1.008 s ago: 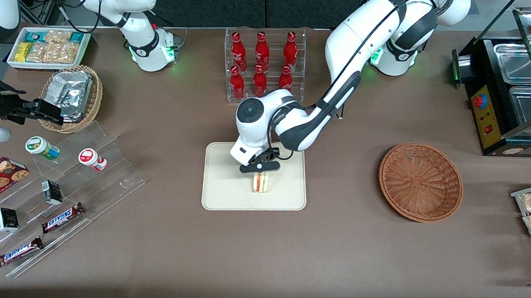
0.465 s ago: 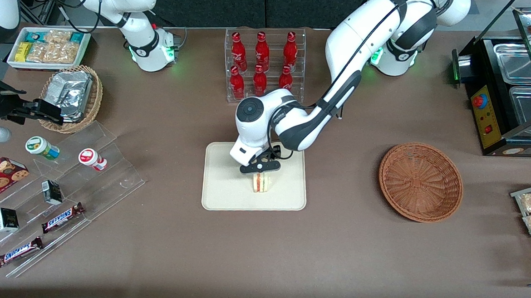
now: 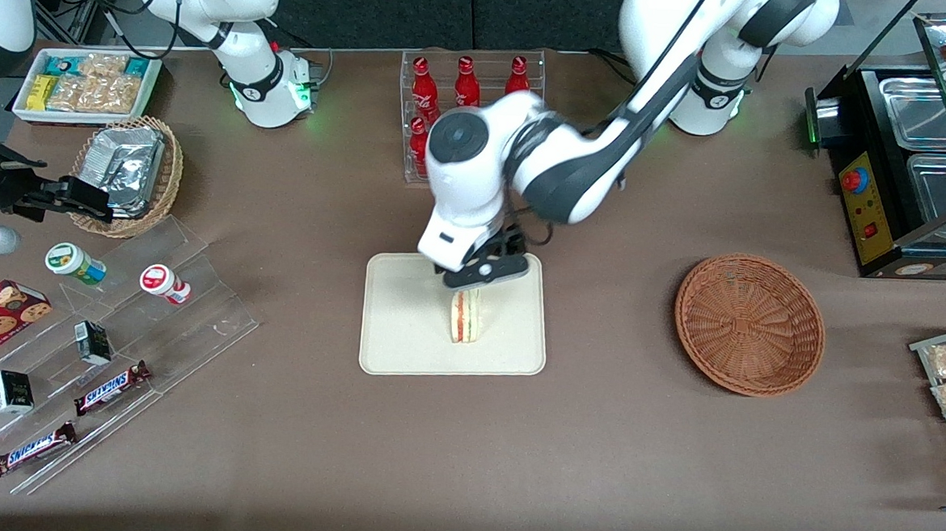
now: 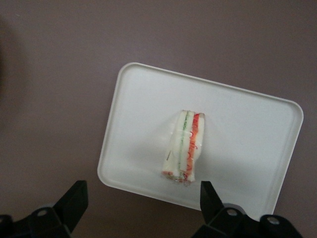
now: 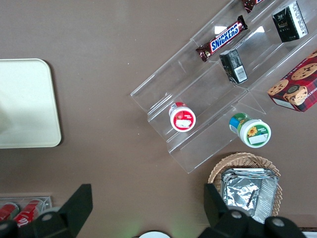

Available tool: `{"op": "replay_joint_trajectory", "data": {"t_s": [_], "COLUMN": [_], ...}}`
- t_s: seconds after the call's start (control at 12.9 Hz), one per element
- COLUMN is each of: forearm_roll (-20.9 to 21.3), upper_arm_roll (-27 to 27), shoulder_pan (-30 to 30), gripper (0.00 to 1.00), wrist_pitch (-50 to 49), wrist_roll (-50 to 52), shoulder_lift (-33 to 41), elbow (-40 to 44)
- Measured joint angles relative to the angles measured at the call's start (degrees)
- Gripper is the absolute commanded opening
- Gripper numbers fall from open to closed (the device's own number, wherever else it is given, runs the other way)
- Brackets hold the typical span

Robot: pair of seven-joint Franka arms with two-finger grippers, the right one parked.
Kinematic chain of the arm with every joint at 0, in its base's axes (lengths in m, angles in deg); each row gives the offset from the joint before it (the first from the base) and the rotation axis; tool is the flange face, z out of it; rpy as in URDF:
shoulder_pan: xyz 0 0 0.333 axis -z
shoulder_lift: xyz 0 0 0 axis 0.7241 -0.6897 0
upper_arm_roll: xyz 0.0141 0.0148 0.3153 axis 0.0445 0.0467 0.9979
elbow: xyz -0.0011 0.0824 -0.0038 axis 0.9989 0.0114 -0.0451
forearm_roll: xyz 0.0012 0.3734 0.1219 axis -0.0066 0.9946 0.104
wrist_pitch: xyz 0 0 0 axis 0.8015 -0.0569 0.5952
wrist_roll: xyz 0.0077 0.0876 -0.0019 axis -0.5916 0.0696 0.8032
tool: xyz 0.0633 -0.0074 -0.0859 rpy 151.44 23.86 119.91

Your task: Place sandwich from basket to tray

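**Sandwich on tray, claw above it**

Claw hangs over the tray with fingers spread apart, gripping nothing. Sandwich stands on edge on the tray directly below the claw (filling stripes showing). Basket sits empty on the surface, well apart from the claw.

The front camera looks steeply down on the whole tabletop from high up, facing the arms at the upper edge of its frame. The left wrist camera looks straight down from close above the tray, with the open claw at its frame's edge. The right wrist camera looks down from mid height. All three views share the tray, which the right wrist camera catches only in part.
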Motion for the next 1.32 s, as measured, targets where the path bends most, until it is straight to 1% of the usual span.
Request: {"op": "replay_joint_trajectory", "data": {"t_s": [0.16,0.39,0.54,0.7,1.01,1.09,1.16,1.32], "forearm_roll": [-1.4,-2.1,-2.6,-5.1,-9.9,-11.0,-12.4,-15.4], "upper_arm_roll": [0.1,0.2,0.3,0.5,1.0,1.6,3.4,8.8], "shoulder_pan": [-3.1,-8.0,-11.5,-16.4,-29.0,-30.9,-31.6,-31.6], "gripper": [1.0,1.0,1.0,1.0,1.0,1.0,1.0,1.0], "wrist_pitch": [-5.9,-11.2,-14.3,-17.7,-25.9,-27.4,-28.6,-29.3], "wrist_roll": [-0.1,-0.5,-4.5,-12.5,-33.9,-38.2,-42.2,-51.0], "shoulder_lift": [5.6,12.2,15.2,18.1,23.9,25.2,26.5,29.8], "elbow": [0.0,-0.2,-0.3,-0.4,-0.5,-0.6,-0.8,-3.7]}}
